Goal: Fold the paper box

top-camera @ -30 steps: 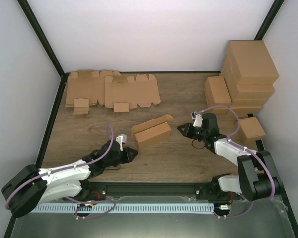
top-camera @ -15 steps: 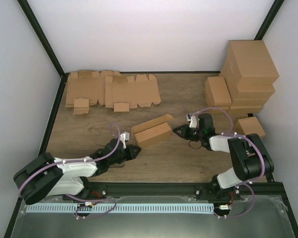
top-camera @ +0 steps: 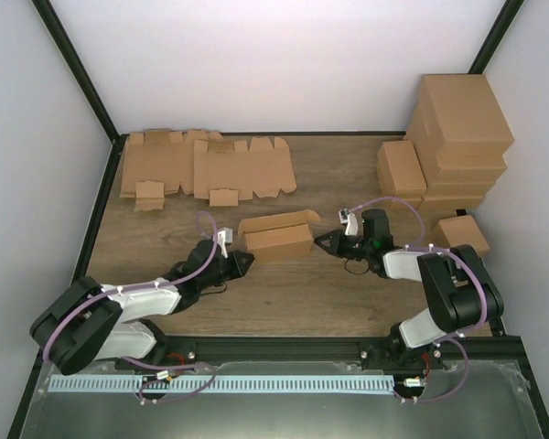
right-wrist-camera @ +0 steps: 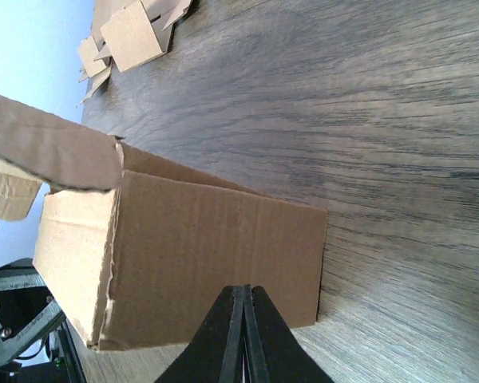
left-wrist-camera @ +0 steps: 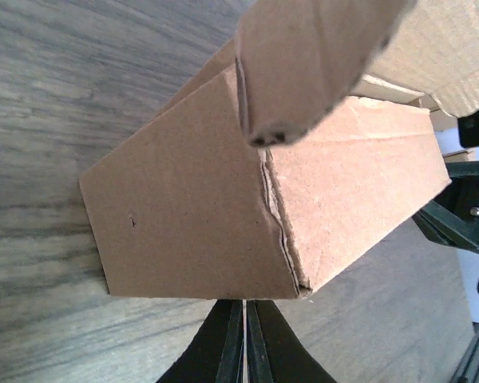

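The left gripper, jaws pinched together on nothing, has its tip at the near left end of the paper box; whether it touches the box I cannot tell. The right gripper, likewise clamped and empty, points at the box's right end. The box lies near the middle of the table, its lid flap standing open along the far side.

Two closed tips pressing from opposite ends give no real hold, so an uneven push could spin or skate the box across the wood. The corner seam gapes slightly, and pressure there may spring the wall apart or dent it.
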Robot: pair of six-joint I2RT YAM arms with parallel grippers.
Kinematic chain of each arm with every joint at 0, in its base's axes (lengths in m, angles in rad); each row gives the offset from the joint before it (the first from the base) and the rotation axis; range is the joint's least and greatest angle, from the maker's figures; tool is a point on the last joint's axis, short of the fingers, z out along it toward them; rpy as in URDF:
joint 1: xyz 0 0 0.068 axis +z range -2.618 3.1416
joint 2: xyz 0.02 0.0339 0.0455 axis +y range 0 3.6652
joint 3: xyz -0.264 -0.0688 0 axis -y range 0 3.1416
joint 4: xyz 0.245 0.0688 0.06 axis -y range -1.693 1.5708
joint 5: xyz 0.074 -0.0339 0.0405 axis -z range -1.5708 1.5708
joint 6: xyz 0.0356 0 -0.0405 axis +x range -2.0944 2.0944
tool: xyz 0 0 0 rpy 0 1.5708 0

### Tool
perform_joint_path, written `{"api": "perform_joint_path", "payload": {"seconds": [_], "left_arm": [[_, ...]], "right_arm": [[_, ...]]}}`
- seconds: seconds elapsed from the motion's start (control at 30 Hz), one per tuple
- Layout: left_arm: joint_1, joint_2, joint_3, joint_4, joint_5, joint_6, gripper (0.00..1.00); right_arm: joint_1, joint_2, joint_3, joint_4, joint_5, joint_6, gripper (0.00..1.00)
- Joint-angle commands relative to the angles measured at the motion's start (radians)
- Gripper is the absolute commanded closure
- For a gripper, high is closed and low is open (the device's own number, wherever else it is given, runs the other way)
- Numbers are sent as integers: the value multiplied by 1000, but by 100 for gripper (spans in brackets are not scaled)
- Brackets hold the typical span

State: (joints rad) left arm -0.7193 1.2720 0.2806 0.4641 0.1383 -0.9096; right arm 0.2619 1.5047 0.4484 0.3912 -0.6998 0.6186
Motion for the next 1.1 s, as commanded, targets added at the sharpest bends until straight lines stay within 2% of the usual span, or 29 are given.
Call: {"api": "perform_joint_path", "payload": {"seconds": [0.0, 0.3, 0.7, 0.8, 0.93, 1.07], "left_arm": [[23, 27, 38, -18, 14, 80, 95], [70, 107, 61, 6, 27, 143, 95], [120, 220, 153, 25, 40, 248, 95], [125, 268, 177, 44, 55, 268, 95], [130, 286, 214, 24, 31, 321, 95], [130, 224, 210, -51, -7, 357, 94]], "right_arm": [[15, 0, 5, 25, 1, -7, 99], [30, -26, 18, -8, 50, -14, 99], [36, -296, -22, -178, 175, -93, 99], [50, -367, -14, -222, 188, -124, 96], [117, -408, 45, -286, 233, -170, 91], [251, -330, 135, -303, 319, -181, 91]]}}
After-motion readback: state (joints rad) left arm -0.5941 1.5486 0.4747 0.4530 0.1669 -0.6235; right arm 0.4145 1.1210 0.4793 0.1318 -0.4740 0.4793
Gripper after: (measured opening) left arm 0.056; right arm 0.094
